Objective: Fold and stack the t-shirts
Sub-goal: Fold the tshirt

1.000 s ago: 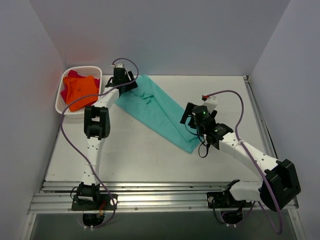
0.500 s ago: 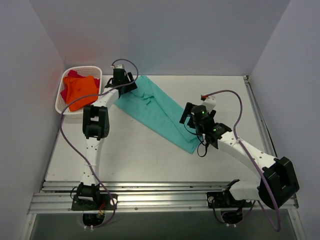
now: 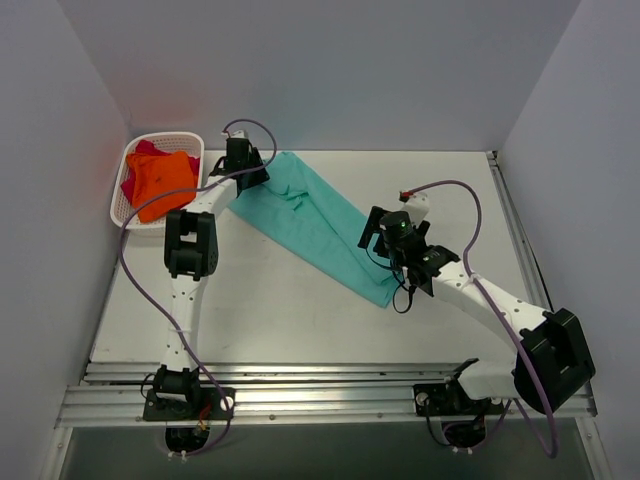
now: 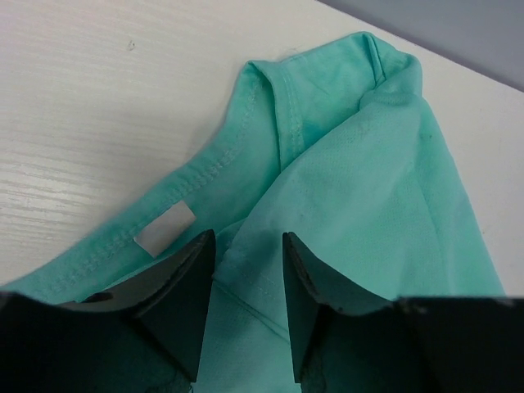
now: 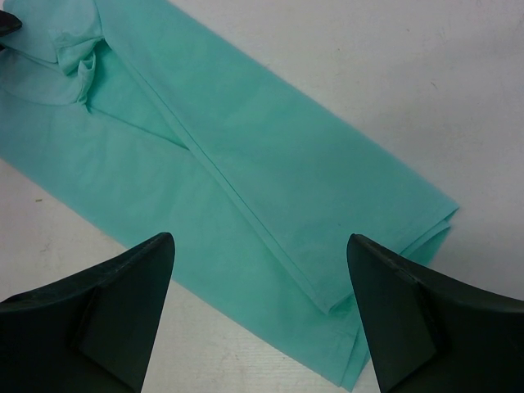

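Setting: a white table [image 3: 300,320] enclosed by plain pale walls; we list its contents as follows

1. White lattice basket [image 3: 166,137], at the far left corner of the table. In it we count two tees: the orange t-shirt [image 3: 160,180] crumpled on top, and the magenta-red t-shirt [image 3: 146,149] showing beneath it at the far and left edges.

2. Teal t-shirt [image 3: 315,225], laid on the table as a long narrow band, running diagonally from just beside the basket toward the right arm. A lengthwise fold runs down it; we note the collar end far left, with a small white label [image 4: 164,228] inside the neckline.

3. Left gripper [image 4: 246,250], low over the collar end. Jaws narrow, a gap between them; teal cloth lies in that gap, and we see no pinch on it.

4. Right gripper [image 5: 260,239], above the band's near right end. Jaws wide apart, holding nothing; the hem corner lies just below them
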`<action>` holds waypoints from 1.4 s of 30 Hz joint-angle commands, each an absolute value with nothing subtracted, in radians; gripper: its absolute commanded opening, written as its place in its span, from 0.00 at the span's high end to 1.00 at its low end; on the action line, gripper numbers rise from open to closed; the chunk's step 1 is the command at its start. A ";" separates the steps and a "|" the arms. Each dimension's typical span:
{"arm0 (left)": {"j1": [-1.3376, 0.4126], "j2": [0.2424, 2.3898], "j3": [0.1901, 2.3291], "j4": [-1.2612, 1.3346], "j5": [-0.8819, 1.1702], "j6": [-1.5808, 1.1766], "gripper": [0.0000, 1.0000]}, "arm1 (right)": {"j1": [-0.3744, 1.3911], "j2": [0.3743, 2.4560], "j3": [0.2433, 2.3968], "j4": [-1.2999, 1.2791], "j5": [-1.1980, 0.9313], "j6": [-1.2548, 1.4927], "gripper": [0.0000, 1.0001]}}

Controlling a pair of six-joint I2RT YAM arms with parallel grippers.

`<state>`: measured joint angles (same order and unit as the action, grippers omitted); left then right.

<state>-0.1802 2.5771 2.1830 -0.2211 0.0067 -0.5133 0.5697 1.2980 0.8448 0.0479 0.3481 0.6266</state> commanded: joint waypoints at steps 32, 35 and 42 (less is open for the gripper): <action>-0.189 2.263 2.002 -0.176 -0.075 -0.482 0.98 | 0.566 1.338 0.841 0.072 0.354 0.615 0.19; -0.187 2.224 1.967 -0.199 -0.097 -0.495 0.98 | 0.566 1.338 0.841 0.072 0.353 0.615 0.19; -0.186 2.126 1.884 -0.215 -0.117 -0.506 0.98 | 0.568 1.348 0.839 0.078 0.342 0.614 0.20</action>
<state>-0.1879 2.2345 1.8957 -0.2276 -0.0868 -0.4961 0.5697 1.3361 0.8440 0.0582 0.3382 0.6235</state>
